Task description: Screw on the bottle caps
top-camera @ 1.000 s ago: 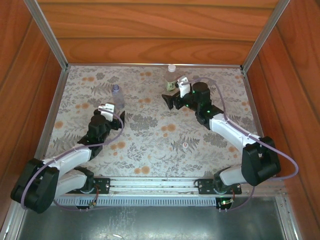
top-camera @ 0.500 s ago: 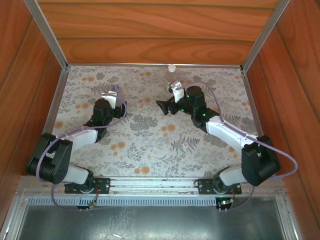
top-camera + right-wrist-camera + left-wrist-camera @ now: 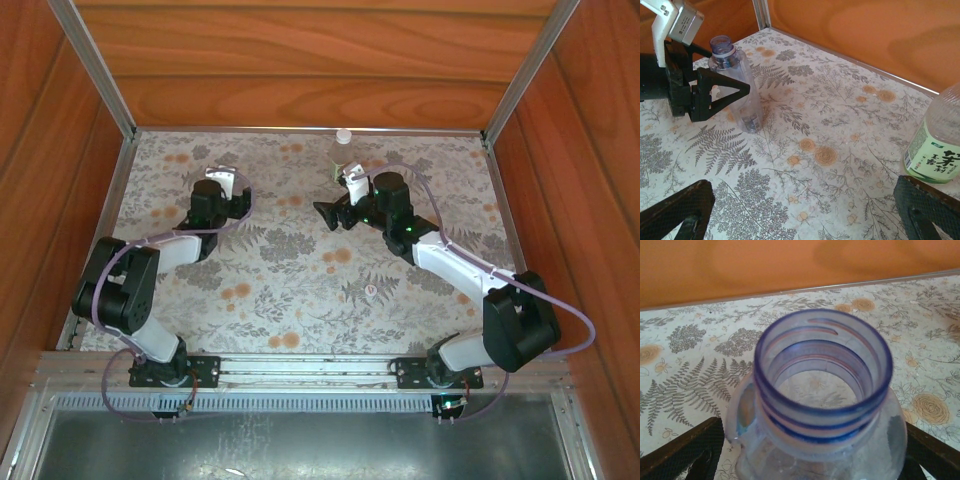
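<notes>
Left gripper (image 3: 222, 190): black fingers flank the bluish-lilac bottle (image 3: 820, 427); whether they press it, cannot tell. That bottle: clear plastic, threaded round neck, uncapped, upright on the floral-print table (image 3: 840, 115). Right gripper (image 3: 800, 212): textured black fingers spread wide, empty. Green-labelled bottle (image 3: 935, 145): clear, upright, near one of them. Cap (image 3: 371, 290): tiny pale disc, on the table well apart from both bottles.

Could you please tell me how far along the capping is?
Done: the green-labelled bottle has its white cap on; the bluish bottle has a bare mouth. In hand: left hand straddles it; right hand open beside the green-labelled bottle. Left: fetch the small cap from the table, screw on.
</notes>
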Controlling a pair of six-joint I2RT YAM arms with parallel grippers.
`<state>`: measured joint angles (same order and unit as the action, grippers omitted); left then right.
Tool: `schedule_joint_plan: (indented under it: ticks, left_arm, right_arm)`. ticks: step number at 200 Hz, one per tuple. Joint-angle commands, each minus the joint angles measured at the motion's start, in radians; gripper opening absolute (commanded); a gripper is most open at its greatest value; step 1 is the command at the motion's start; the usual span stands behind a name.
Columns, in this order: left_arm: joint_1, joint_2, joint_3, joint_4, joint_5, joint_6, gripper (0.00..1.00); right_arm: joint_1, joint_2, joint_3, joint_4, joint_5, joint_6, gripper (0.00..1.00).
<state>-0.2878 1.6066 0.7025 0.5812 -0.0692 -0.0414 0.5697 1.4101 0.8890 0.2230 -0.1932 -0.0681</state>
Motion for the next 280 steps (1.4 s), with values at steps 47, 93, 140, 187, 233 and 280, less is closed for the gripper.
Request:
schedule_joint_plan:
  ticks: [47, 93, 140, 187, 233, 280]
  left_arm:
    - [0.021, 0.027, 0.037, -0.004, 0.079, 0.027, 0.7]
    - [0.023, 0.011, 0.028, -0.004, 0.135, 0.05, 0.58]
    - [0.019, -0.03, 0.001, -0.006, 0.221, 0.099, 0.55]
    - [-0.038, -0.103, -0.056, -0.007, 0.417, 0.203, 0.55]
    - [-0.161, -0.111, -0.071, -0.016, 0.634, 0.304, 0.53]
    - [-0.275, -0.057, -0.051, -0.03, 0.792, 0.363, 0.53]
  right_arm:
    - [0.006, 0.002, 0.006, -0.002, -0.035, 0.02, 0.97]
    - [0.006, -0.01, 0.008, -0.009, -0.038, 0.036, 0.97]
    - [0.006, -0.056, 0.003, -0.042, -0.042, 0.102, 0.97]
    - [0.006, -0.185, -0.069, -0.116, -0.071, 0.088, 0.99]
    - [-0.012, -0.425, -0.179, -0.322, 0.089, 0.193, 0.96]
    - [-0.049, -0.631, -0.317, -0.453, 0.105, 0.272, 1.0]
